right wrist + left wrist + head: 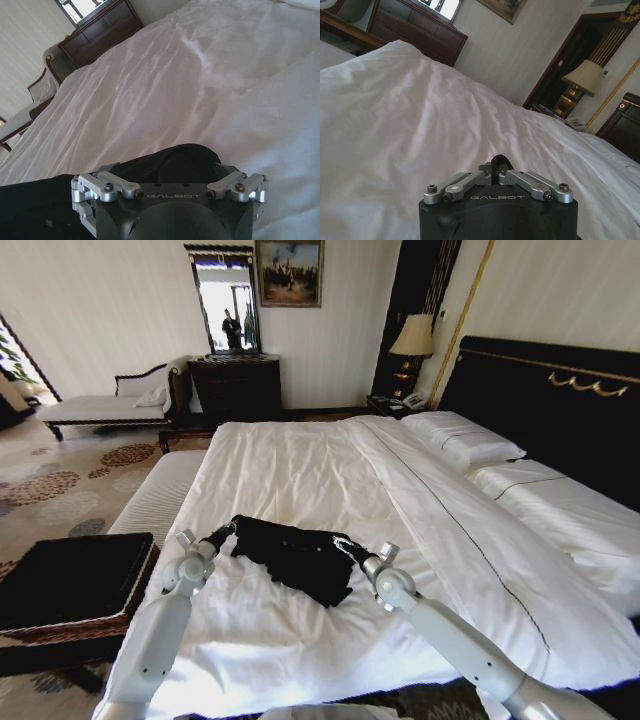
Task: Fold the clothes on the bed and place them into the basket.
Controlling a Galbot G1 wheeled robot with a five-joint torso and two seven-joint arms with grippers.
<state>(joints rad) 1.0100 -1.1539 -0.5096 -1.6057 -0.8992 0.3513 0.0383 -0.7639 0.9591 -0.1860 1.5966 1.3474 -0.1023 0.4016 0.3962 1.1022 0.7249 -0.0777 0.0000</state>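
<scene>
Two arms: both reach forward from the robot onto the near part of the bed, one at each end of the bunched shirt.
Shirt: the black T-shirt (298,554) lies crumpled in a loose heap on the white duvet, near the foot edge of the bed, between the two grippers; its lettering cannot be made out.
Left gripper: the left gripper (228,530) is at the shirt's left end, raised above the duvet; in the left wrist view the left gripper (496,170) has its finger links folded inward until they meet, pinching a small dark lump of fabric.
Right gripper: the right gripper (350,545) sits at the shirt's right end; in the right wrist view the right gripper (170,172) has its finger links spread wide apart, with black cloth (45,200) lying over and beyond its front, so whether the fingertips hold anything cannot be told.
Bed: the bed (330,465) has a white duvet, white pillows (462,437) on the right and a black headboard (555,400) with gold trim.
Basket: the brown wicker basket (135,595) with black lining stands on the bench to the robot's left, just beside the bed's corner and apart from the shirt.
</scene>
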